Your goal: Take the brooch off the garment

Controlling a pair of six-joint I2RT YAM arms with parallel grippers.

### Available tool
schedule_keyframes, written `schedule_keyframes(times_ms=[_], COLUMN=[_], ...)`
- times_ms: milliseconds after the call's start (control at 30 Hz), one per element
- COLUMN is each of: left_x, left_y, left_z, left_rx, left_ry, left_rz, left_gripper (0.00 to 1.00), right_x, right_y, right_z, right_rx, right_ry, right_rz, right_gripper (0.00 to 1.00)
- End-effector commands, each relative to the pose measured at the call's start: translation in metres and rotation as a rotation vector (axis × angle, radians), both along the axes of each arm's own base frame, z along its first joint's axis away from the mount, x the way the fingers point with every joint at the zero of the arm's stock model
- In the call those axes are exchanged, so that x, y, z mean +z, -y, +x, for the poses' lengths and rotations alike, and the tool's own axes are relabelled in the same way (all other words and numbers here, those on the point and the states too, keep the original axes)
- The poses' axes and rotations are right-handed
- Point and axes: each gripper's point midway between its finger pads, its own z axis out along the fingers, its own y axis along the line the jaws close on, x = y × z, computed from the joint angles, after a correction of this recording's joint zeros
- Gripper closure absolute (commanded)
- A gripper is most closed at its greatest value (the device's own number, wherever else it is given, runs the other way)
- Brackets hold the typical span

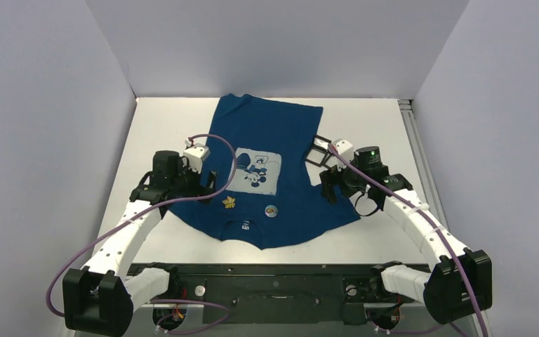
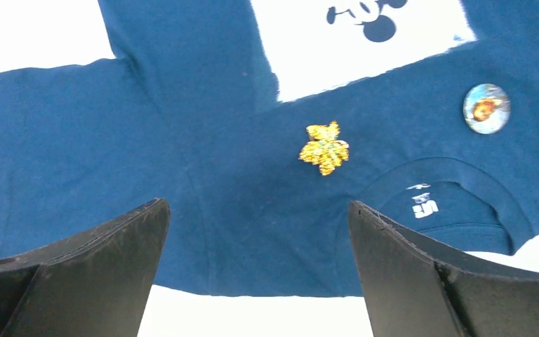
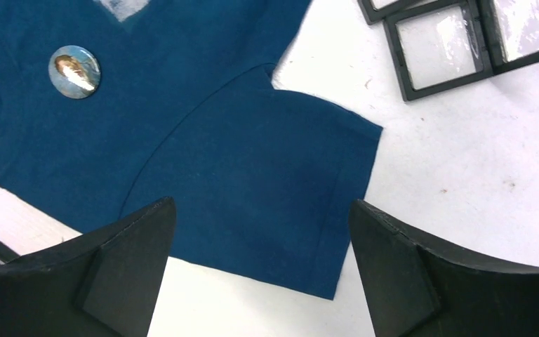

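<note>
The dark blue short-sleeved T-shirt (image 1: 274, 130) with a pale blue square mouse print lies flat on the white surface (image 1: 161, 119). In the top view its long axis runs from 6 to 12 o'clock, with the collar at 6 o'clock toward the arm bases and the hem at 12 o'clock. The small gold leaf-shaped brooch (image 2: 324, 147) sits on the chest between the print and the collar. It is nearly as wide as it is long, so I cannot tell its axis. The left claw (image 2: 257, 205) is wide open and empty, and the brooch lies apart from it, at about 1 o'clock of its gap. A round picture badge (image 3: 74, 71) sits at 3 o'clock of the brooch. The right claw (image 3: 262, 204) is also spread open, above a sleeve. Black square frames (image 3: 438, 45) lie beside that sleeve.
</note>
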Motion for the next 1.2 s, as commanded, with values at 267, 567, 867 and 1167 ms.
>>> schedule_keyframes(times_ms=[267,567,867,1167], left_x=[0.036,0.028,-0.014,-0.072], left_y=[0.092,0.156,0.201,0.206], left_z=[-0.03,-0.036,-0.025,-0.017], left_rx=[-0.339,-0.384,-0.339,-0.213], left_ry=[-0.085,-0.297,-0.464,-0.598], left_rz=[-0.403,-0.68,-0.76,-0.725], left_gripper=[0.04,0.17,0.53,0.61], right_x=[0.026,0.021,-0.002,-0.007], right_y=[-0.045,-0.083,-0.087,-0.085], right_z=[0.014,0.016,0.01,0.011], right_rx=[0.082,0.162,0.176,0.177], right_ry=[0.094,0.111,0.106,0.153], right_rz=[0.086,0.162,0.154,0.119], right_gripper=[0.12,0.15,0.18,0.19])
